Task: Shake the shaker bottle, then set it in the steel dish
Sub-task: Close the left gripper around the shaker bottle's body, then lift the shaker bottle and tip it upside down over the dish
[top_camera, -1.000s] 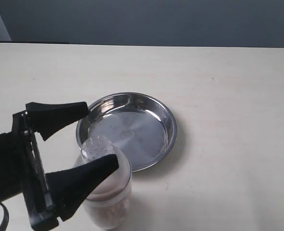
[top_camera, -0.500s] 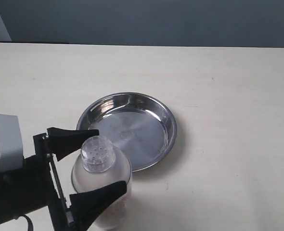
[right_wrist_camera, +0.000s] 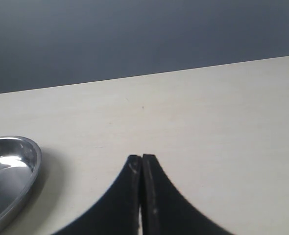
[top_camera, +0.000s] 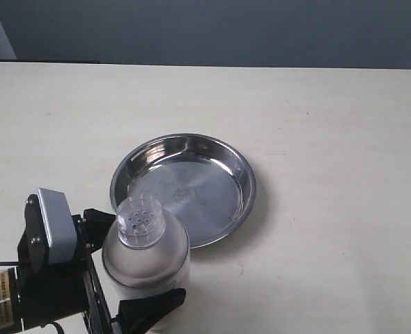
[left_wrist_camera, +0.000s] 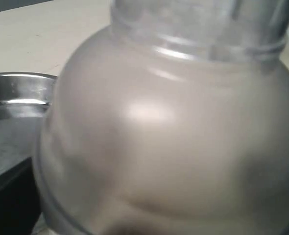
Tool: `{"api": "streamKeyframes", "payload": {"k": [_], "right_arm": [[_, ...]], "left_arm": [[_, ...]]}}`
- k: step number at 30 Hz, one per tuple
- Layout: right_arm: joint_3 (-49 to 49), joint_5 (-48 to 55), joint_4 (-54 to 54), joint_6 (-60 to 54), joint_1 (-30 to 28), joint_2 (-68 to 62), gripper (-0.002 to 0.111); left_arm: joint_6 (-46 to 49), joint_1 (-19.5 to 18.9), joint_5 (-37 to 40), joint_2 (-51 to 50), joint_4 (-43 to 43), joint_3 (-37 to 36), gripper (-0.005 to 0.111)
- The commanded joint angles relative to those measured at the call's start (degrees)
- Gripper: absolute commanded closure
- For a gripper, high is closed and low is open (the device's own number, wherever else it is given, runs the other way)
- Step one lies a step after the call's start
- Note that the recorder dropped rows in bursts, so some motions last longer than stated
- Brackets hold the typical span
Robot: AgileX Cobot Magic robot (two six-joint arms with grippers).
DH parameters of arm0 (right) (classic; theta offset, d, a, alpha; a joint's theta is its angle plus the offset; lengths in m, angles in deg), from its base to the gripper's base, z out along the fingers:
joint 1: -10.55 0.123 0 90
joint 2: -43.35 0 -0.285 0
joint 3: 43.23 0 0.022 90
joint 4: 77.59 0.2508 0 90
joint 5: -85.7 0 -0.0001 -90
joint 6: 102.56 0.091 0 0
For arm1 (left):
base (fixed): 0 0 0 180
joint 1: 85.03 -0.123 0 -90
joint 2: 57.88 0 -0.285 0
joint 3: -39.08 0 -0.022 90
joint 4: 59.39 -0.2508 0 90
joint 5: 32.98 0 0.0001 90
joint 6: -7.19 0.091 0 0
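Note:
The shaker bottle [top_camera: 141, 224], frosted with a perforated neck, stands upright on the table just in front of the steel dish [top_camera: 244, 174]. My left gripper [top_camera: 152, 256] is open and straddles the bottle's body, one black finger [top_camera: 97, 217] on the far side and one at the near side. I cannot tell whether the pads touch it. In the left wrist view the bottle [left_wrist_camera: 174, 127] fills the picture, with the dish [left_wrist_camera: 17, 90] behind it. My right gripper [right_wrist_camera: 142, 157] is shut on nothing, over bare table beside the dish [right_wrist_camera: 22, 152], and is out of the exterior view.
The cream table [top_camera: 331, 125] spreads around the dish, and a dark wall runs along its far edge. The left arm's body with its white wrist block [top_camera: 52, 226] fills the lower left corner of the exterior view.
My left gripper came down and forward until its open fingers flank the bottle's body. The bottle and the dish have stayed in place.

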Motion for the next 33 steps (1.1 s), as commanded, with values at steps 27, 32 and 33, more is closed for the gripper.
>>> {"api": "streamKeyframes", "payload": {"k": [27,32,33], "right_arm": [[-0.07,-0.8,0.03,-0.2,0.13,-0.1,0.109],[-0.07,-0.8,0.03,-0.2,0.13,-0.1,0.109],[-0.07,-0.8,0.03,-0.2,0.13,-0.1,0.109]], "left_arm": [[-0.24,0.51,-0.47,-8.9,0.79,4.99,0.049],[-0.24,0.51,-0.47,-7.29,0.64,4.99,0.082],[-0.24,0.51,-0.47,-6.62,0.64,4.99,0.09]]}}
